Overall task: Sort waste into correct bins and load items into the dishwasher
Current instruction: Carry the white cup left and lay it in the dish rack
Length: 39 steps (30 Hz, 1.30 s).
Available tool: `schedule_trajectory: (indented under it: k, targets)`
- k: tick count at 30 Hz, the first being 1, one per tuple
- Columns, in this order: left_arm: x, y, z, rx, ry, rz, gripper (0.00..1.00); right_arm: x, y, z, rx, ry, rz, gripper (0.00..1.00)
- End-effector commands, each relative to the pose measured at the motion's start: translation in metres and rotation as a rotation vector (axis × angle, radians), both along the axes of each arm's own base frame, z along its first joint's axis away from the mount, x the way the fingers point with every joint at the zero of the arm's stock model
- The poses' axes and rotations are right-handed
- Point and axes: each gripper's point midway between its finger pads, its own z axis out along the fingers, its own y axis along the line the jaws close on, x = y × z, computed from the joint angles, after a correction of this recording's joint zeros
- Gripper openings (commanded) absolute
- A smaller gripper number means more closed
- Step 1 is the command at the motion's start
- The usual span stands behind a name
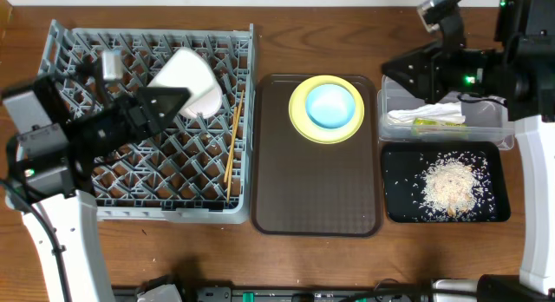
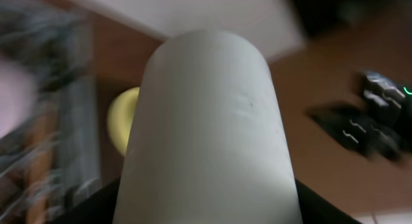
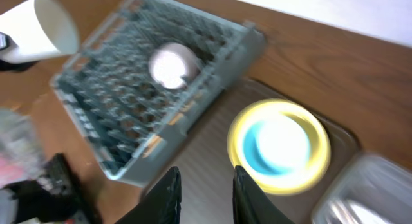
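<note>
My left gripper (image 1: 172, 99) is shut on a small white cup (image 1: 184, 76), held tilted above the grey dish rack (image 1: 156, 167). That cup (image 2: 206, 121) fills the left wrist view. In the right wrist view the cup (image 3: 42, 28) hangs left of the rack (image 3: 109, 102), where a white bowl (image 3: 170, 64) sits. Two chopsticks (image 1: 231, 150) lie along the rack's right side. A light blue bowl (image 1: 330, 104) rests on the yellow plate (image 1: 297, 115). My right gripper (image 1: 392, 72) (image 3: 205, 185) is open with nothing between its fingers, above the brown tray near the plate.
The dark brown serving tray (image 1: 312, 189) lies between rack and bins. A clear tub (image 1: 486, 120) holds a white napkin (image 1: 425, 114) and a green-yellow wrapper (image 1: 438, 125). The black tray (image 1: 399, 189) below it holds rice scraps (image 1: 451, 180).
</note>
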Motion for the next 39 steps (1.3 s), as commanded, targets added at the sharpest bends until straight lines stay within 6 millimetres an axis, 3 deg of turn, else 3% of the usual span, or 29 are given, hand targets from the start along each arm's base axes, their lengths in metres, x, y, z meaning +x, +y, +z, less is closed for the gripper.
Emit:
schedule_trajectory:
  k: [1,4,9,16,23,31,36,37,39]
  targets:
    - [-0.008,0.069,-0.064,0.32,0.274,0.341,0.31,0.011,-0.033,-0.021,-0.137,0.039,-0.136,0.26]
    - [-0.028,0.093,-0.088,0.446,0.418,0.44,0.31,0.014,-0.045,-0.027,-0.186,0.058,-0.201,0.28]
    - [-0.052,0.114,-0.108,0.565,0.562,0.511,0.31,0.015,-0.058,-0.033,-0.228,0.095,-0.283,0.27]
    - [-0.052,0.096,-0.139,0.567,0.657,0.409,0.32,0.013,-0.061,-0.037,-0.241,0.115,-0.3,0.28]
    - [-0.04,0.077,-0.174,0.584,0.758,0.284,0.32,0.013,-0.061,-0.037,-0.24,0.115,-0.3,0.29]
    - [-0.035,0.079,-0.197,0.59,0.831,0.257,0.32,0.013,-0.061,-0.037,-0.241,0.117,-0.3,0.29]
    - [-0.035,0.079,-0.199,0.589,0.84,0.254,0.48,0.013,-0.064,-0.038,-0.255,0.117,-0.311,0.35]
    - [-0.035,0.079,-0.199,0.589,0.84,0.254,0.56,0.014,-0.066,-0.039,-0.266,0.117,-0.32,0.39]
    - [-0.035,0.079,-0.198,0.589,0.838,0.255,0.64,0.013,-0.068,-0.04,-0.278,0.12,-0.328,0.43]
